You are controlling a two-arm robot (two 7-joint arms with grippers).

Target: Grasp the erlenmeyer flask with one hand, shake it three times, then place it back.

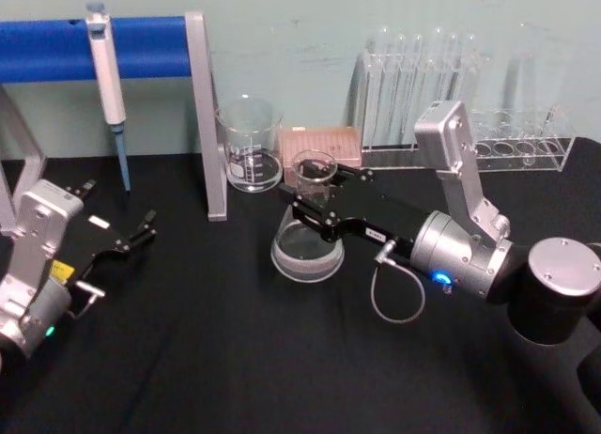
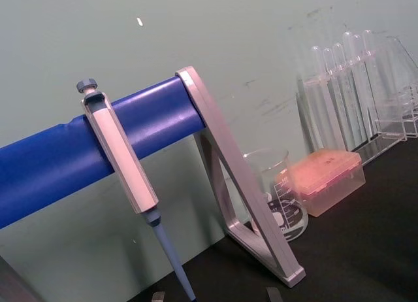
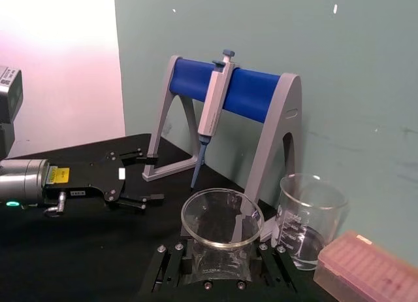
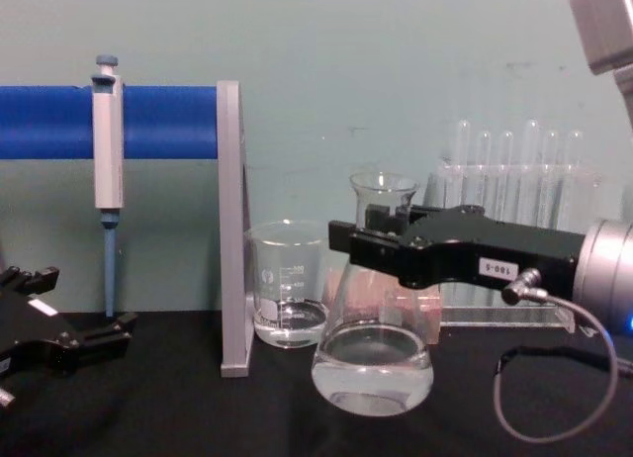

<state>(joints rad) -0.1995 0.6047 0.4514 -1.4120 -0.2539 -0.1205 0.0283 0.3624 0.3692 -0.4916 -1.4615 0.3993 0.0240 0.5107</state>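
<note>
The erlenmeyer flask is clear glass with a little liquid in its wide base. It is in the middle of the black table, in front of the beaker. My right gripper, black on a silver-grey arm with a blue light, is shut on its neck just below the flared rim. From the chest view, the jaws clamp the neck from the right and the flask leans slightly. I cannot tell whether its base touches the table. My left gripper rests open at the table's left side, holding nothing.
A glass beaker stands just behind the flask, beside a pink tip box. A pipette hangs on the blue-barred stand at back left. A clear test-tube rack stands at back right.
</note>
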